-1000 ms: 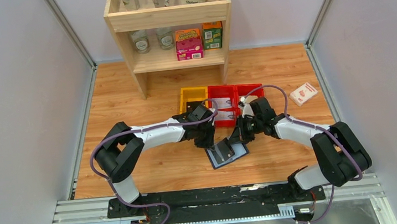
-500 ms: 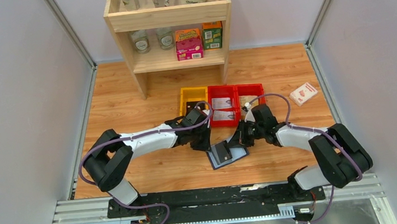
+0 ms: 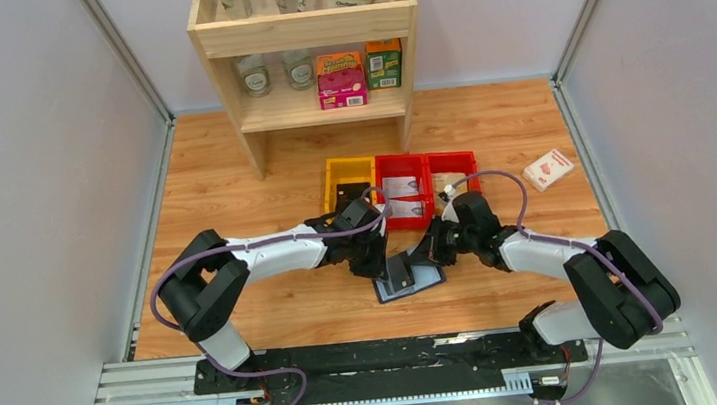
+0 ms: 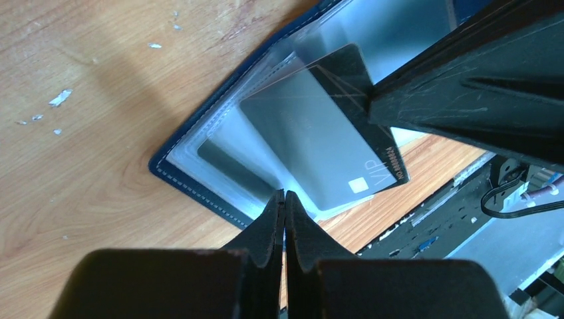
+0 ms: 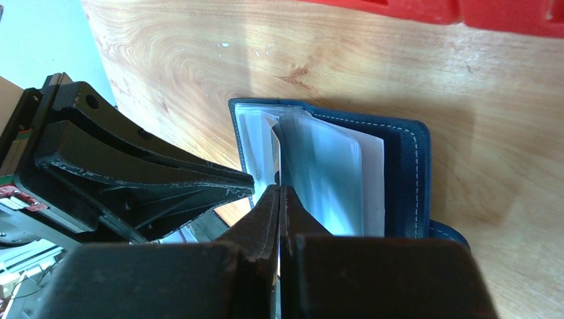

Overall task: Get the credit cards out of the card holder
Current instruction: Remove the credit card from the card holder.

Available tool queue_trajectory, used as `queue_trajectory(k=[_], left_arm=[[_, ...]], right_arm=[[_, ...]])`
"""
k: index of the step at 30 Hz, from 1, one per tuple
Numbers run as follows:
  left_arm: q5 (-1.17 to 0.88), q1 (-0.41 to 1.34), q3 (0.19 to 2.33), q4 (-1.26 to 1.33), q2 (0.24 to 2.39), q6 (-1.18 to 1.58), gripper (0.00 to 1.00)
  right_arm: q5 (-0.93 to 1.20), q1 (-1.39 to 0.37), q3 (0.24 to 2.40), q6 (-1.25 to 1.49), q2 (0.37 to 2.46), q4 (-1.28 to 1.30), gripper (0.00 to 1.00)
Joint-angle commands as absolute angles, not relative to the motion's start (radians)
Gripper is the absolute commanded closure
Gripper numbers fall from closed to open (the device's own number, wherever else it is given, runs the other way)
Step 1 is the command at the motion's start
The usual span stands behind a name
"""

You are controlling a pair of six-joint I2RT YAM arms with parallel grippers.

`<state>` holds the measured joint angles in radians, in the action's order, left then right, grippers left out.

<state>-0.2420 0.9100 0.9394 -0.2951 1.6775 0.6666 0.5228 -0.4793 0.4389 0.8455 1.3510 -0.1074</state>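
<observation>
Right gripper is pinched on the card corner, upper right of the left-wrist view. Card is part-way out of its sleeve, tilted up off the open holder, mid-frame. Left gripper is pressed together at the holder's lower edge, gripping nothing I can see. Pull is likely toward the right arm.

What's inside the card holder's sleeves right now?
One black card shows through a clear sleeve, its end sticking out. A darker shape lies beneath; stacked sleeves hide anything further.
</observation>
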Motion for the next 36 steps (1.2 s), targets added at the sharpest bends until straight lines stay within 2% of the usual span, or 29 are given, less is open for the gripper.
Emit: queue_trajectory(k=[1, 21, 22, 23, 24, 26, 30, 36], left_arm=[[-0.242, 0.923, 0.968, -0.239, 1.655, 0.664, 0.97], [-0.198, 0.928, 1.011, -0.437, 1.762, 0.552, 1.0], [-0.193, 0.931, 1.006, -0.436, 1.764, 0.551, 1.0], [-0.193, 0.93, 1.003, -0.437, 1.767, 0.551, 1.0], [-0.19, 0.933, 1.003, -0.437, 1.769, 0.552, 1.0], [-0.19, 0.931, 1.005, -0.436, 1.772, 0.554, 1.0], [-0.186, 0.931, 1.006, -0.434, 1.773, 0.555, 1.0], [-0.187, 0.931, 1.002, -0.428, 1.778, 0.561, 1.0]], right_arm=[[0.494, -0.506, 0.443, 0.864, 1.351, -0.153, 1.0], [0.46, -0.52, 0.505, 0.825, 1.394, -0.109, 1.0], [0.465, -0.522, 0.506, 0.825, 1.397, -0.109, 0.97], [0.469, -0.522, 0.506, 0.825, 1.399, -0.109, 0.87], [0.48, -0.522, 0.506, 0.827, 1.402, -0.11, 0.8], [0.5, -0.522, 0.499, 0.83, 1.407, -0.112, 0.74], [0.511, -0.522, 0.489, 0.828, 1.408, -0.086, 0.65], [0.523, -0.523, 0.489, 0.818, 1.425, -0.031, 0.63]])
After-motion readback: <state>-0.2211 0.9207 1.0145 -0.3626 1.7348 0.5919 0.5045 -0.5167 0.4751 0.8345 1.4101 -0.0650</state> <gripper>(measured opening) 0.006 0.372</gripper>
